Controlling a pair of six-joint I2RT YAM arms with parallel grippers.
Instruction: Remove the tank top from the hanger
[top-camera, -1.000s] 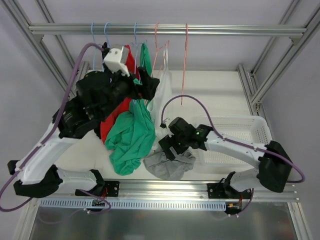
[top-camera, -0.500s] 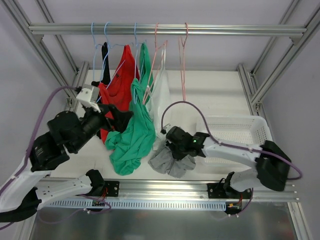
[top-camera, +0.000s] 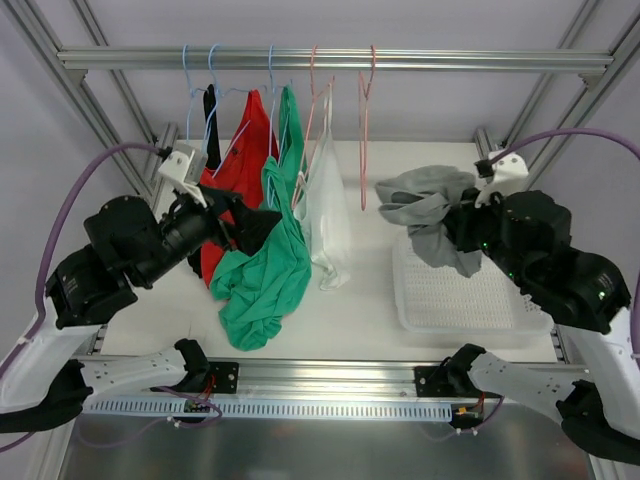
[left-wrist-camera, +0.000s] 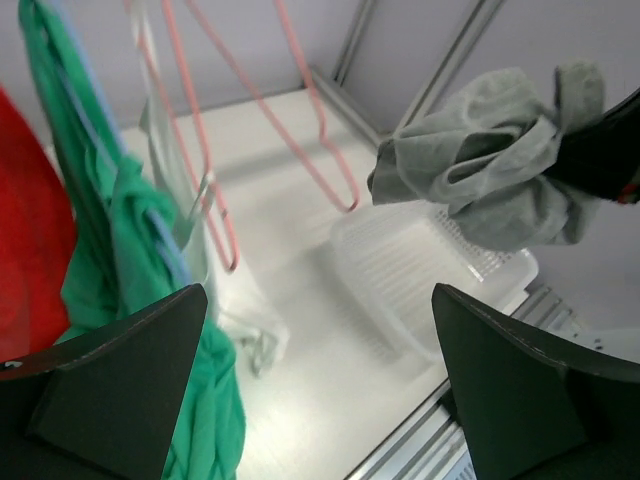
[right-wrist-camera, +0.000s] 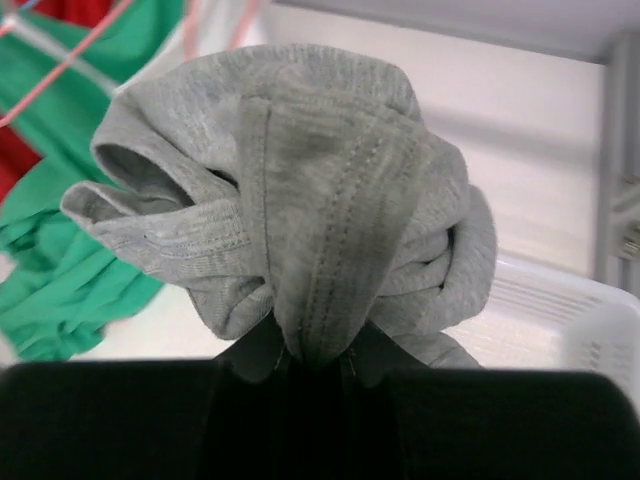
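The grey tank top (top-camera: 425, 205) hangs bunched in the air above the white basket (top-camera: 470, 295), off any hanger. My right gripper (top-camera: 462, 228) is shut on it; in the right wrist view the grey tank top (right-wrist-camera: 300, 200) bulges out from between the right gripper (right-wrist-camera: 312, 355) jaws. A bare pink hanger (top-camera: 366, 130) hangs from the rail (top-camera: 330, 58). My left gripper (top-camera: 255, 225) stands open and holds nothing, just left of the green garment (top-camera: 265, 270). The left wrist view shows the left gripper (left-wrist-camera: 318, 300) wide apart, with the tank top (left-wrist-camera: 490, 165) far off.
On the rail hang a black top (top-camera: 210, 115), a red top (top-camera: 240, 160), the green garment and a white top (top-camera: 325, 210), on blue and pink hangers. Aluminium frame posts (top-camera: 545, 150) stand on both sides. The basket (left-wrist-camera: 420, 270) sits at the table's right.
My right gripper shut on the grey tank top at the table's front and carried it up and right, over the basket. My left arm dropped back from the rail.
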